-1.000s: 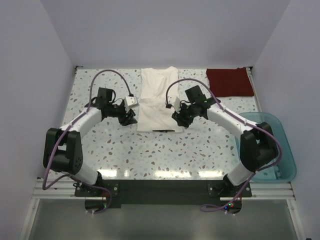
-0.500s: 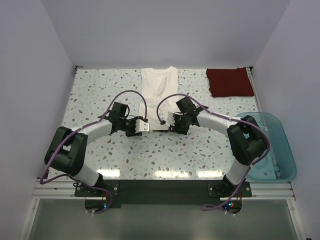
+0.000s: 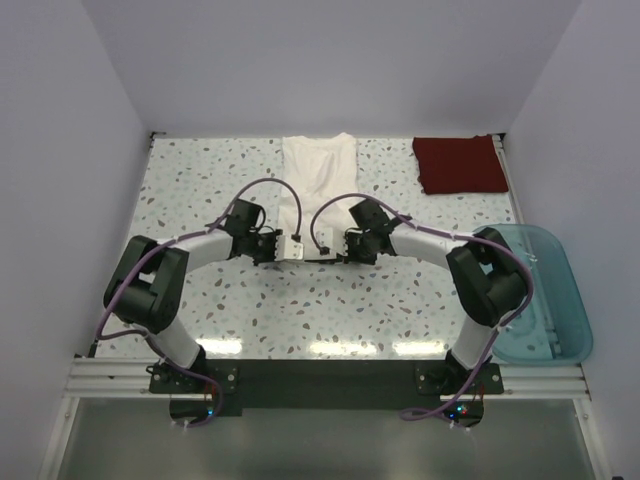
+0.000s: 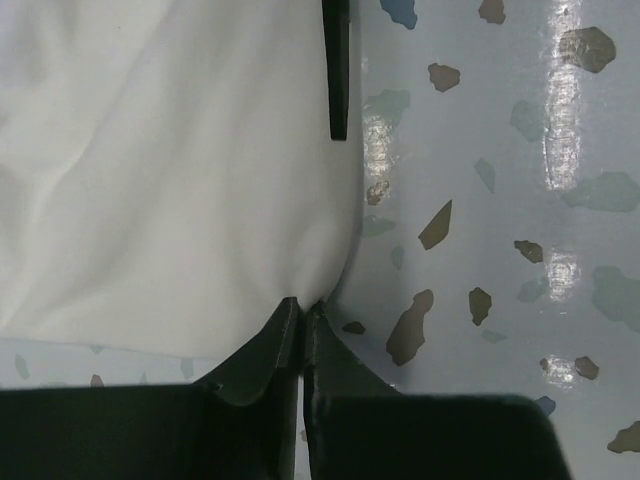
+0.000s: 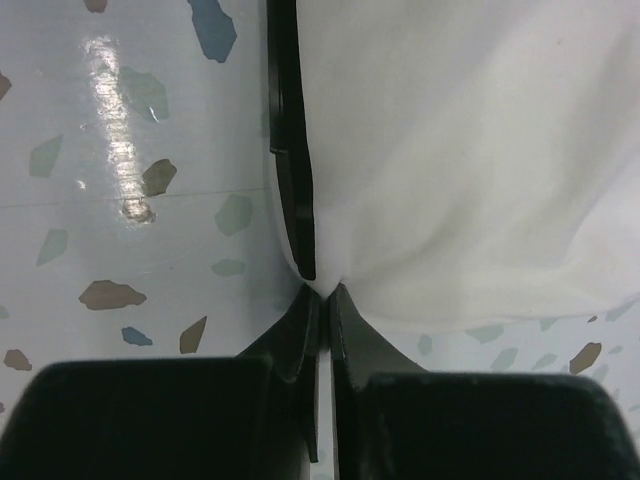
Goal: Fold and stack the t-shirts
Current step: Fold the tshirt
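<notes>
Count at this moment.

T-shirts: 2. One white t-shirt point(image 3: 318, 165), one dark red t-shirt point(image 3: 458, 163) (the red one lies as a folded rectangle).

Bins: 1, the teal bin point(image 3: 565, 325).

Arms: 2, the left arm point(image 3: 195, 248) and the right arm point(image 3: 440, 240).

Grippers: 2, one per arm, the left gripper point(image 4: 302, 303) and the right gripper point(image 5: 325, 290).

Purple cables point(image 3: 265, 182): 2, one looping off each arm.

Tables: 1, the speckled table point(image 3: 200, 190).

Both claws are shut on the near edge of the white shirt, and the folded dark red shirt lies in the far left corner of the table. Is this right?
One mistake: in the top view the dark red shirt lies in the far right corner of the table. The left claw and right claw are indeed shut on the white shirt's near edge.
</notes>
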